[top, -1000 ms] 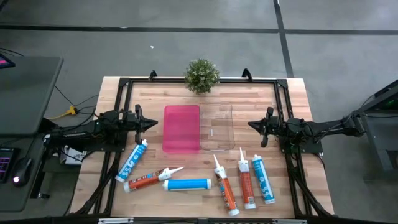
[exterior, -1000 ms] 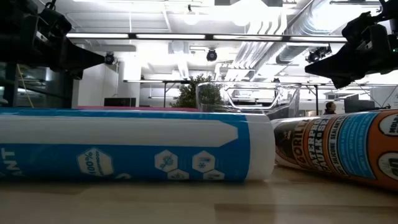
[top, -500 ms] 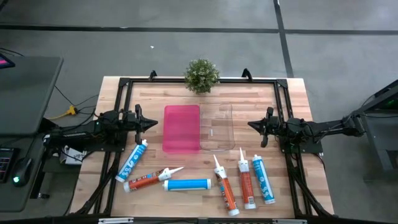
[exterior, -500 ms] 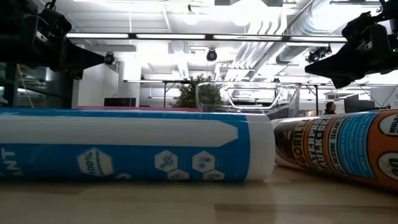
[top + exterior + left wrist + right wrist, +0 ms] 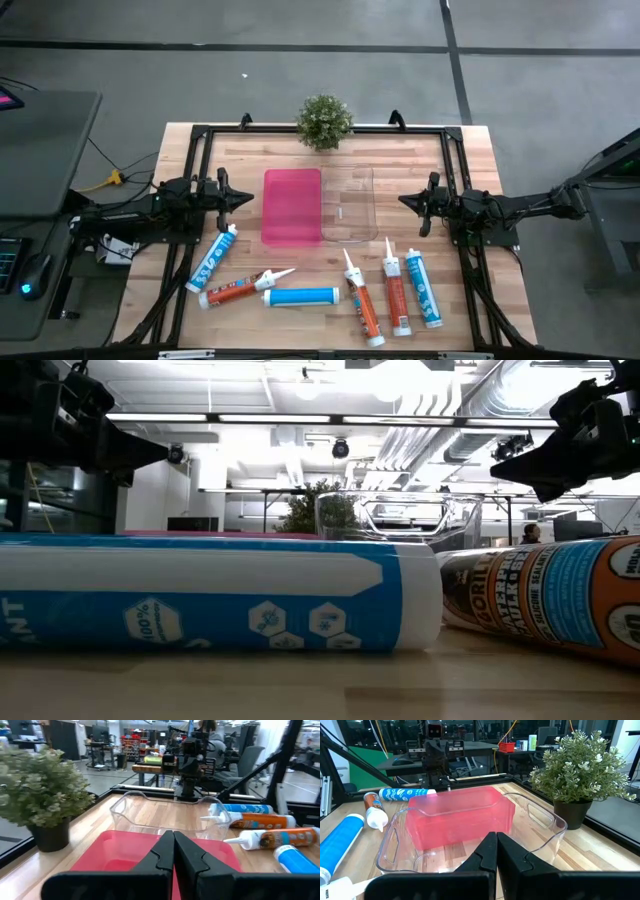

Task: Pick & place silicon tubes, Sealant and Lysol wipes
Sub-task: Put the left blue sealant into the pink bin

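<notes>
Cut off at the low view's left edge: blue-and-white tube (image 5: 220, 592). Cropped at its right edge: orange sealant tube (image 5: 560, 595). Mostly hidden behind both: pink tray (image 5: 215, 534). Unreadable from above: tube labels.

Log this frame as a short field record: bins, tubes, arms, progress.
bins: pink bin and clear bin side by side at table centre, both empty
tubes: six on the near half of the wooden table, none in a bin
plant: potted plant at the far edge
left gripper: shut, holding nothing, left of the pink bin
right gripper: shut, holding nothing, right of the clear bin
progress: nothing placed yet
</notes>
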Robot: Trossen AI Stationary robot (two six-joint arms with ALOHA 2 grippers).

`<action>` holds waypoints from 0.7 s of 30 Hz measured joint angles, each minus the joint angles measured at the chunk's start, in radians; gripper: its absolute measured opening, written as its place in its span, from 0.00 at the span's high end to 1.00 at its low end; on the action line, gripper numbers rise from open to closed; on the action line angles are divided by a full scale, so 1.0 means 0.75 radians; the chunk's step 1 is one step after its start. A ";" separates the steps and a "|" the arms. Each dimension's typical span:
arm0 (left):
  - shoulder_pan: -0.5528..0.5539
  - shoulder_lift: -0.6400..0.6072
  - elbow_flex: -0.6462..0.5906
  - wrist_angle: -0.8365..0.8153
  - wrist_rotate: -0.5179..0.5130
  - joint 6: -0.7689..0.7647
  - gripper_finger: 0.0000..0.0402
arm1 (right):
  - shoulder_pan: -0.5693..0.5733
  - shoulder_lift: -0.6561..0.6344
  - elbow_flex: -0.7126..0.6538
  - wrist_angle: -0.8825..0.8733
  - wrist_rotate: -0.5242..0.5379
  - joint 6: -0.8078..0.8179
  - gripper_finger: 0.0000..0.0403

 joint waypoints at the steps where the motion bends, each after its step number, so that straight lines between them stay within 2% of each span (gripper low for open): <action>1: -0.001 0.001 0.000 0.000 0.013 0.000 1.00 | 0.000 0.000 0.000 0.000 0.000 0.000 1.00; 7: -0.001 0.000 0.000 0.018 -0.013 -0.010 1.00 | 0.000 0.000 0.000 0.000 0.000 0.000 1.00; 16: -0.001 0.001 0.002 0.024 -0.233 -0.445 1.00 | 0.001 0.000 0.000 0.000 0.000 0.000 1.00; 21: -0.001 0.018 0.116 -0.009 -0.315 -0.375 0.94 | 0.000 0.000 0.000 0.000 0.000 0.000 1.00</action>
